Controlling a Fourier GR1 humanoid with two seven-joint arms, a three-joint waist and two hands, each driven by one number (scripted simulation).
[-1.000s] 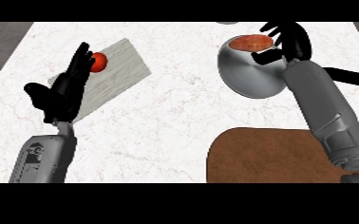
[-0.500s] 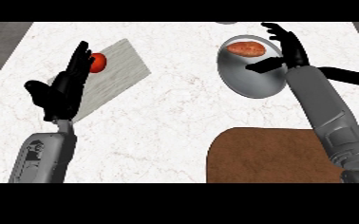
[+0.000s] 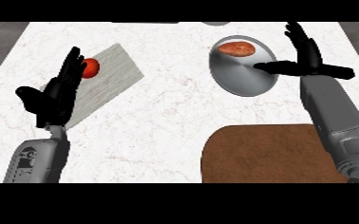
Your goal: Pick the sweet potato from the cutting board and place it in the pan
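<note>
The orange-brown sweet potato [image 3: 236,49] lies inside the grey metal pan [image 3: 245,78], near its far rim. My right hand [image 3: 304,57] is open just right of the pan, fingers pointing up and thumb reaching left over the pan's edge; it holds nothing. The pan's black handle [image 3: 338,71] sticks out to the right behind that hand. A grey cutting board [image 3: 105,83] lies at the left. My left hand [image 3: 54,95] is open, resting over the board's left part with straight fingers.
A red tomato [image 3: 89,68] sits on the cutting board beside my left hand's fingers. A brown mat [image 3: 270,154] covers the near right of the white marble counter [image 3: 172,104]. A grey object [image 3: 216,23] peeks in at the far edge.
My right hand has let go of the sweet potato and drawn back to the right of the pan, uncovering the sweet potato. The left hand stays over the board.
</note>
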